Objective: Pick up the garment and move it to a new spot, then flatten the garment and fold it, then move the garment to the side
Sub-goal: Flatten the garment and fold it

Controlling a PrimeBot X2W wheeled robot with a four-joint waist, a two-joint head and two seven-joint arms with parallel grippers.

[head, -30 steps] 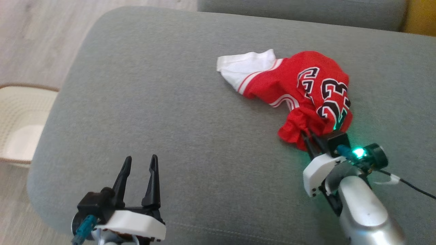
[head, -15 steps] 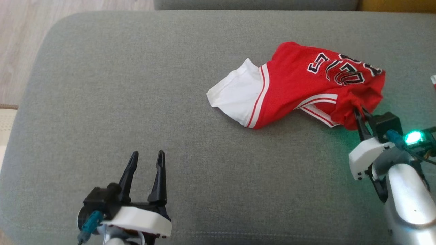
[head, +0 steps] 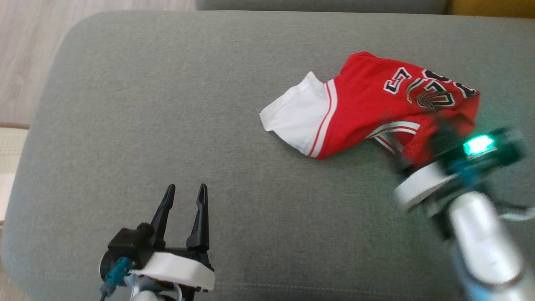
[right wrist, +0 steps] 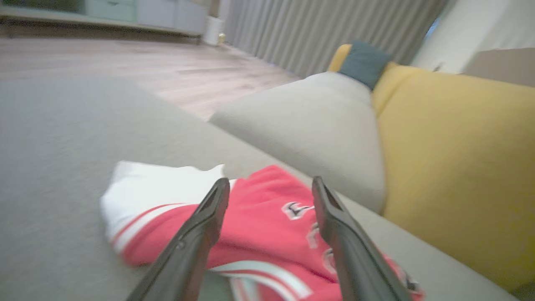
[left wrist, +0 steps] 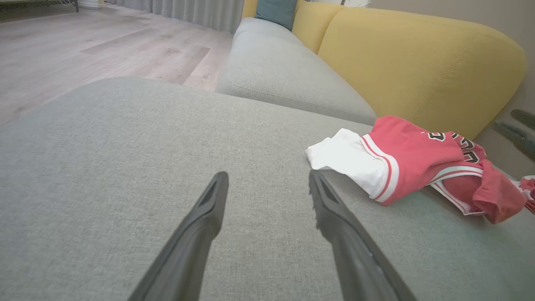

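The garment (head: 376, 108), a red jersey with a white sleeve and black-and-white lettering, lies crumpled on the grey sofa cushion (head: 167, 104), out toward 2 o'clock in the head view. Its white end points to 9 o'clock and its red, numbered bulk bunches toward 3 o'clock. The cloth is rumpled and partly doubled over itself, and a striped hem shows along its 5 o'clock edge. The right gripper (right wrist: 271, 184) sits at that 5 o'clock edge. In its own wrist view its two dark fingers (right wrist: 196, 238) stand wide apart with red fabric spread below and beyond them, and nothing is pinched between them. In the head view this arm is smeared by blur, so I cannot tell there whether the fingertips touch the cloth; they appear to be just beside it or brushing it. A green light (head: 478, 145) glows on that wrist. The left gripper (head: 186, 187) rests low over the cushion at 7 o'clock, well apart from the garment. Its fingers (left wrist: 200, 234) are spread wide and empty, and they point toward 12 o'clock across bare grey fabric. A yellow backrest (left wrist: 418, 62) rises behind the jersey in the left wrist view, with a teal pillow (left wrist: 273, 12) farther along it. Pale wood floor (head: 25, 50) shows past the cushion's 10 o'clock corner.
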